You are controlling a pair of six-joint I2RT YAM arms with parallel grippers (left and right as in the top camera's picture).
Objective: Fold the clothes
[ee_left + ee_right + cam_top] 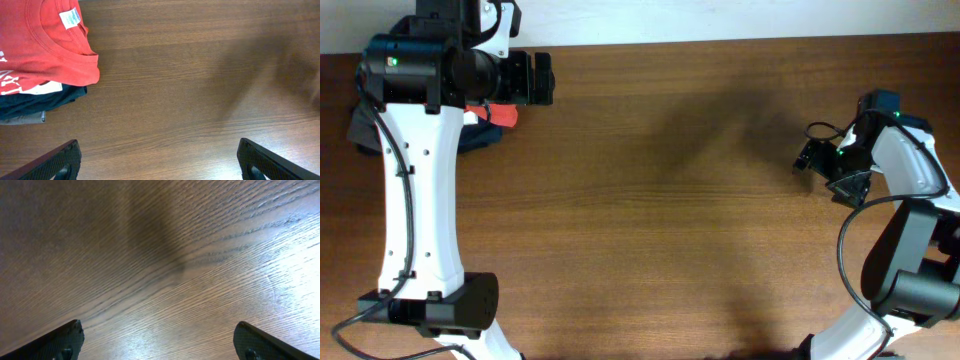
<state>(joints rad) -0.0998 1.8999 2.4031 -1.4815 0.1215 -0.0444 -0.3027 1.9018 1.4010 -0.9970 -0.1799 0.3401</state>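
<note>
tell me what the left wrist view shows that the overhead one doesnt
Only the left wrist: the white neck label and the white lettering on the shirt. Only the overhead: the left arm, the right arm and the right tool. Both: the orange-red T-shirt and the wooden table.

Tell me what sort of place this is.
Probably a robot test bench: a brown wooden table, white-and-black robot arms whose left gripper and right gripper are open, and an orange-red cotton T-shirt lying on a stack of dark folded garments.
</note>
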